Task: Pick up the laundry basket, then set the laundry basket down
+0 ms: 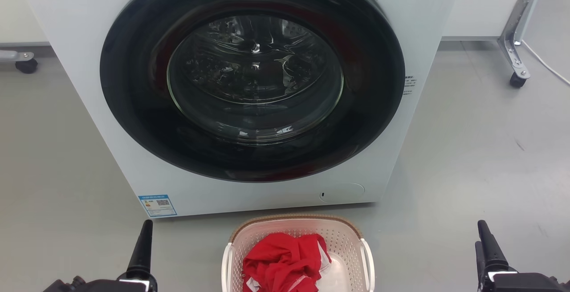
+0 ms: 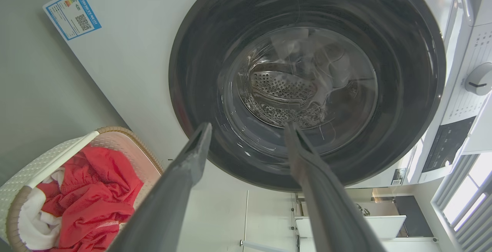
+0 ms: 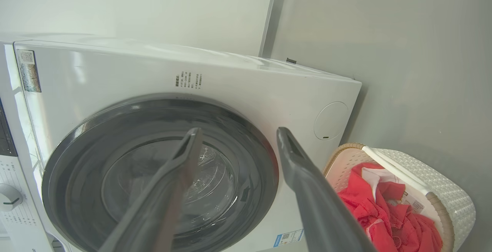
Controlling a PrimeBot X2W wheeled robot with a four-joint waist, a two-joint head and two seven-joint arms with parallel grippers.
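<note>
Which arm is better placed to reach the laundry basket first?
Left, by a little. In the head view the left gripper stands nearer the left handle of the laundry basket than the right gripper does to the right handle. Both are open and empty.

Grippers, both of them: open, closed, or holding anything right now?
Left gripper: open, holding nothing.
Right gripper: open, holding nothing.
The laundry basket sits on the floor between them, ungripped.

Head view looks steeply down on washer (image 1: 418,16) and basket (image 1: 343,238); both wrist views, rolled sideways, face the same pair closely.
</note>
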